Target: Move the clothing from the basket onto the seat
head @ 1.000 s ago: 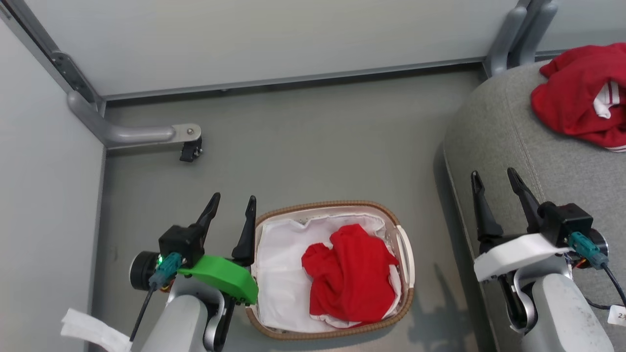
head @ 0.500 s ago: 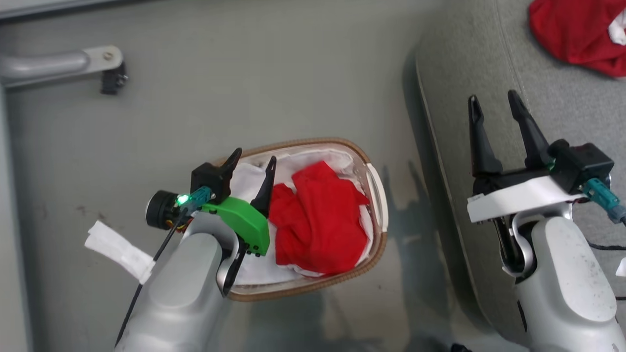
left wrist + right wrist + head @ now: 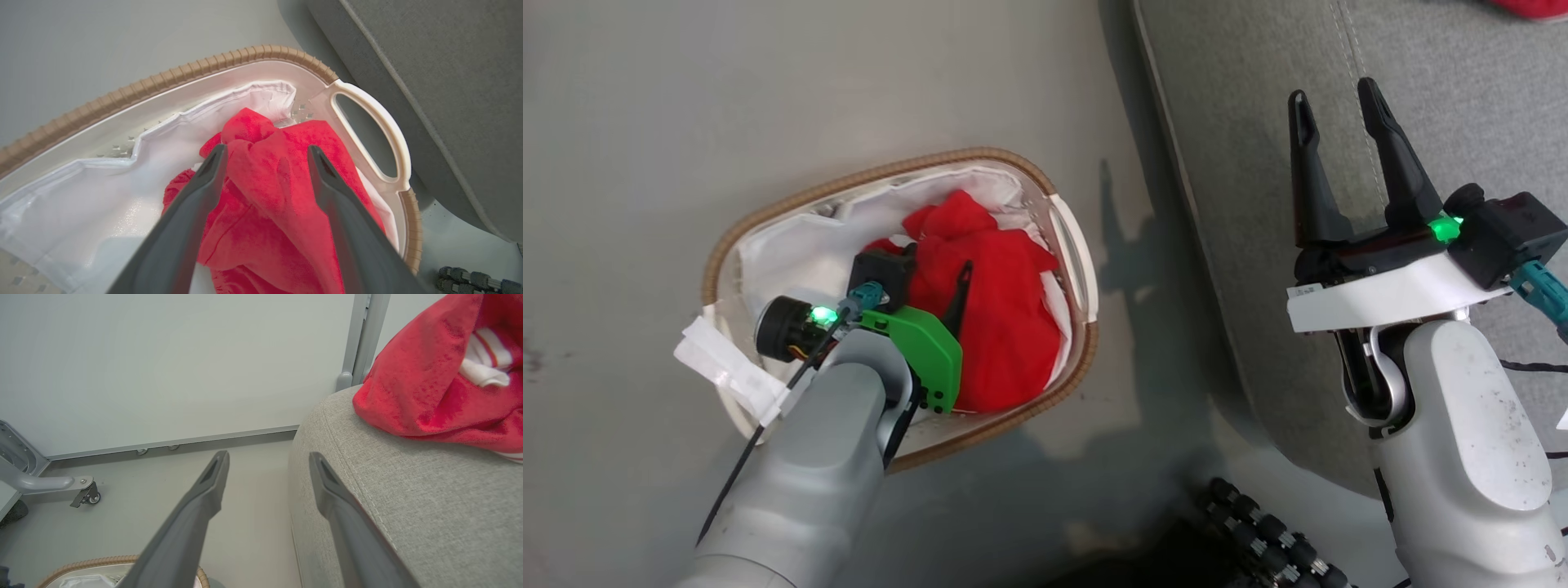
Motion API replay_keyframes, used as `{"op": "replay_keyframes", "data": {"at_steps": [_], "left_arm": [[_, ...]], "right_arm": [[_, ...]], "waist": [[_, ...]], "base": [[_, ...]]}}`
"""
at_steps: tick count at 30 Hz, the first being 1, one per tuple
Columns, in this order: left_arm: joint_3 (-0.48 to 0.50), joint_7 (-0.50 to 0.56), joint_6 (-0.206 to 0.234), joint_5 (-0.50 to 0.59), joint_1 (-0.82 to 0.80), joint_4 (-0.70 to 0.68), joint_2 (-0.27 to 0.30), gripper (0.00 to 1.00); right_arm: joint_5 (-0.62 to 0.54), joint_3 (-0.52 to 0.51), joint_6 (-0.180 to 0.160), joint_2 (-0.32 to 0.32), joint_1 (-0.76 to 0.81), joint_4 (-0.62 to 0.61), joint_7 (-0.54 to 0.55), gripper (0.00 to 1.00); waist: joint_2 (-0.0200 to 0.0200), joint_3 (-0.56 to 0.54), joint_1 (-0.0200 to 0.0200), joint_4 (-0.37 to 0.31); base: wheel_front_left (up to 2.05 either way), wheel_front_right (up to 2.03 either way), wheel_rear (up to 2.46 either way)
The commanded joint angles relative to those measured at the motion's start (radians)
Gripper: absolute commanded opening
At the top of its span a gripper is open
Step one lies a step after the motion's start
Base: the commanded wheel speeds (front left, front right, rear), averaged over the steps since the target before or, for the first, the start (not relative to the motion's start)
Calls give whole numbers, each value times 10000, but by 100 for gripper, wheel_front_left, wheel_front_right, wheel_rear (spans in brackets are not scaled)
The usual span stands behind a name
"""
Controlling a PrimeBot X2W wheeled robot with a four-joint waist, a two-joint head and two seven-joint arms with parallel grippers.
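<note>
Apparently, left gripper straddles the clothing.

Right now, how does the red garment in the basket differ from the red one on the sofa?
The basket garment lies on the white liner, the open left gripper straddling it; the sofa garment lies on grey upholstery, untouched. The sofa garment shows white ribbed trim; the basket garment shows none. Both are crumpled bright red fabric.

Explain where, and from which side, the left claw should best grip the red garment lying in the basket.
Probably the raised, bunched ridge in the middle of the red garment, coming from above. The heap lies loose on the white liner, walled in by the basket, and the open left claw straddles that ridge.
</note>
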Motion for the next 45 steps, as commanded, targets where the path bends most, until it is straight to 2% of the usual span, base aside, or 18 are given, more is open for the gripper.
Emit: {"op": "replay_keyframes", "data": {"at_steps": [1, 13, 14, 16, 19, 26, 33, 45], "left_arm": [[-27, -9, -26, -120, -269, 152, 182, 100], [-477, 172, -27, -829, -768, 1104, 447, 100], [-531, 214, -27, -883, -771, 1171, 450, 95], [-607, 284, -27, -1004, -774, 1250, 458, 46], [-744, 334, -27, -1169, -767, 1300, 476, 1], [-1055, 287, -27, -1470, -576, 1295, 428, 0], [-1448, 85, -27, -1799, -409, 1037, 332, 0], [-1912, -87, -28, -1935, -129, -554, 327, 0]], "right_arm": [[104, 54, -14, -4, -120, -88, -49, 100], [525, 402, -14, -7, -225, -250, -49, 100], [530, 422, -14, -7, -233, -256, -49, 100], [575, 434, -14, -7, -250, -259, -49, 100], [598, 424, -14, -8, -258, -216, -49, 100], [461, 383, -14, -10, -276, -64, -49, 100], [68, 254, -14, -14, -148, 119, -49, 100], [-863, -221, -14, -22, 482, 543, -49, 100]], "waist": [[0, 928, -2, -830], [0, 1598, -2, -1214], [0, 1623, -2, -1234], [0, 1667, -2, -1257], [0, 1674, -2, -1244], [0, 1401, -2, -1006], [0, 700, -2, -458], [0, -1429, -2, 725]], "base": [[0, 0, 0], [0, 0, 0], [0, 0, 0], [0, 0, 0], [0, 0, 0], [0, 0, 0], [0, 0, 0], [0, 0, 0]]}}
